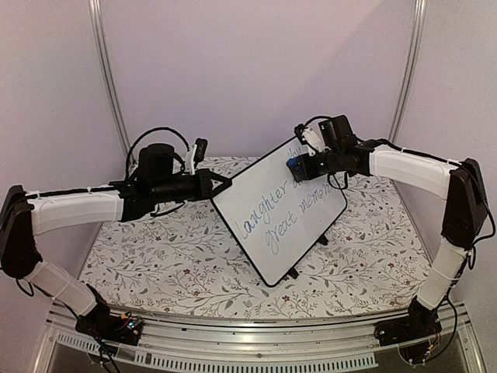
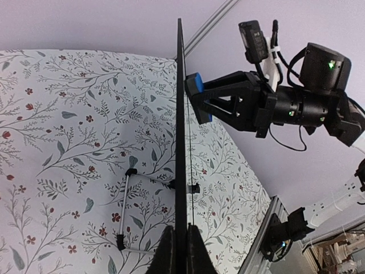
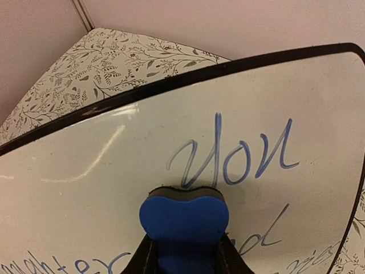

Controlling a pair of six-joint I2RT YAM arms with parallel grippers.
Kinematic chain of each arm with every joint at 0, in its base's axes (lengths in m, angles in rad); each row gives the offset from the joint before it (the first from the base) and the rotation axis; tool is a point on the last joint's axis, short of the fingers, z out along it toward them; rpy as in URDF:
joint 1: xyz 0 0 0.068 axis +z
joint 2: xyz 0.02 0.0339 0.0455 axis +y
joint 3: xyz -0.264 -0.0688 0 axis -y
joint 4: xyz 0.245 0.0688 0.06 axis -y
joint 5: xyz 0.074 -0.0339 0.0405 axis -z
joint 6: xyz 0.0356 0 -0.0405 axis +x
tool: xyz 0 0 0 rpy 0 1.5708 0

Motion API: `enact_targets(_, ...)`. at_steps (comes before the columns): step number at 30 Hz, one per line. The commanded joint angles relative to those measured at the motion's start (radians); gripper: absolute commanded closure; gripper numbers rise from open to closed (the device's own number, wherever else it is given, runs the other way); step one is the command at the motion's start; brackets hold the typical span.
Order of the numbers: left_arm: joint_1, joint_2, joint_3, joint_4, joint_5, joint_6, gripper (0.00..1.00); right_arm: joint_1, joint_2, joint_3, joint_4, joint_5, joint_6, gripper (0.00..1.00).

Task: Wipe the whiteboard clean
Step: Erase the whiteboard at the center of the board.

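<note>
One floral-patterned tabletop (image 1: pixel 155 256) across the lower half of the overhead view. At centre frame, a whiteboard (image 1: pixel 279 214), glossy white with a thin black rim, tipped up steeply and turned cornerwise, one corner toward the bottom of the frame. Seen edge-on in the left wrist view as a thin black line down the middle; filling nearly all of the right wrist view.

Reaching in from the left of the overhead frame, the left hand (image 1: pixel 225 185), pressed together on the board's left edge, rim pinched between both fingers (image 2: pixel 168 254) at the bottom centre of its own view. Coming in from the upper right, the right hand (image 1: pixel 301 165), clamped on a blue eraser (image 3: pixel 183 220) and pressing it flat against the board's face near the upper corner.

Eraser touching the white surface just below a blue cursive word (image 3: pixel 234 157), with more cursive writing (image 1: pixel 272 217) across the middle of the board. Behind the board, left of centre in the left wrist view, a thin wire stand (image 2: pixel 124 208) with black tips, lying on the tabletop. Small black feet (image 1: pixel 293 272) under the board's lower edge.
</note>
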Motion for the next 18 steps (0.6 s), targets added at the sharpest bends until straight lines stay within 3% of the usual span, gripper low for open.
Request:
enact_targets(1,-0.031,-0.026,0.007,0.016,0.104,0.036,1.0,-0.002,-0.025,-0.053,-0.05,-0.026,-0.036,0.83)
enact_targets(9,-0.034,-0.025,0.008,0.019,0.116,0.029,1.0,-0.002,-0.036,-0.113,-0.016,-0.023,-0.023,0.83)
enact_targets(18,-0.039,-0.015,0.006,0.02,0.115,0.03,1.0,-0.006,0.024,0.041,-0.013,-0.003,-0.029,0.83)
